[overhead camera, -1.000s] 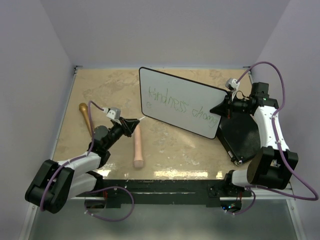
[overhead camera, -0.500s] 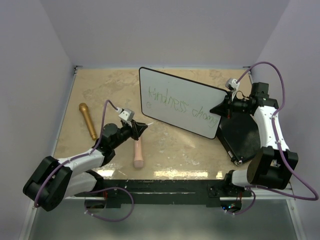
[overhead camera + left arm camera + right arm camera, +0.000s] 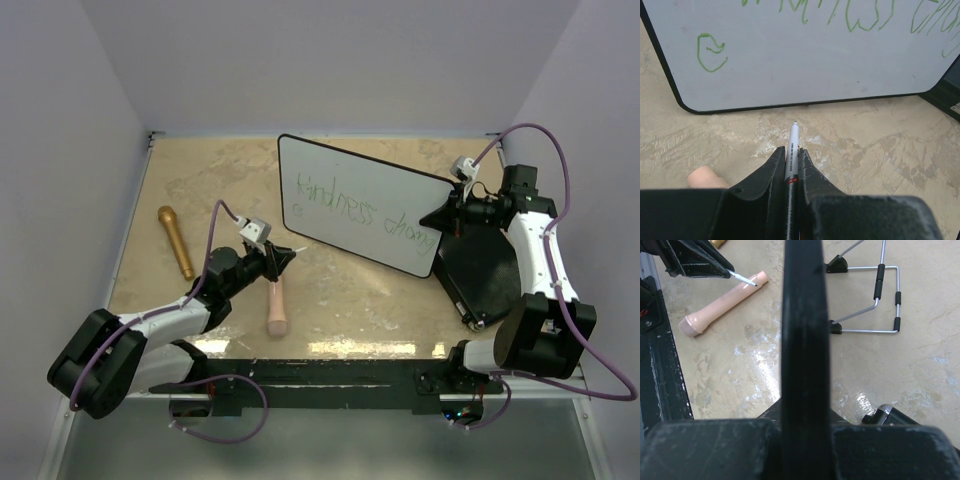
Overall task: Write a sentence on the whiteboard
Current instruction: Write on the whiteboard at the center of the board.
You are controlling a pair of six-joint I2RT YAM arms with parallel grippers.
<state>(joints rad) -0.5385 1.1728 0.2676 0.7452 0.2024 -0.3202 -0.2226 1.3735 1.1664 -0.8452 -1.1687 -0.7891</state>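
1. A whiteboard [image 3: 365, 205] stands propped at a slant across the back middle of a beige surface [image 3: 200, 180].
2. A green handwritten sentence [image 3: 350, 207] runs along the board, starting "kindness".
3. The right end effector [image 3: 437, 216] is clamped on the board's right edge.
4. The left end effector [image 3: 281, 256] is clamped on a pen [image 3: 793, 135]. The pen's tip points at the board's lower edge but is apart from it.
5. A flat black case [image 3: 490, 270] lies by the board's right end; I cannot tell what is inside it.
6. A pink rod [image 3: 276, 305] lies just beside the left end effector, and a golden stick [image 3: 176, 240] lies further left.
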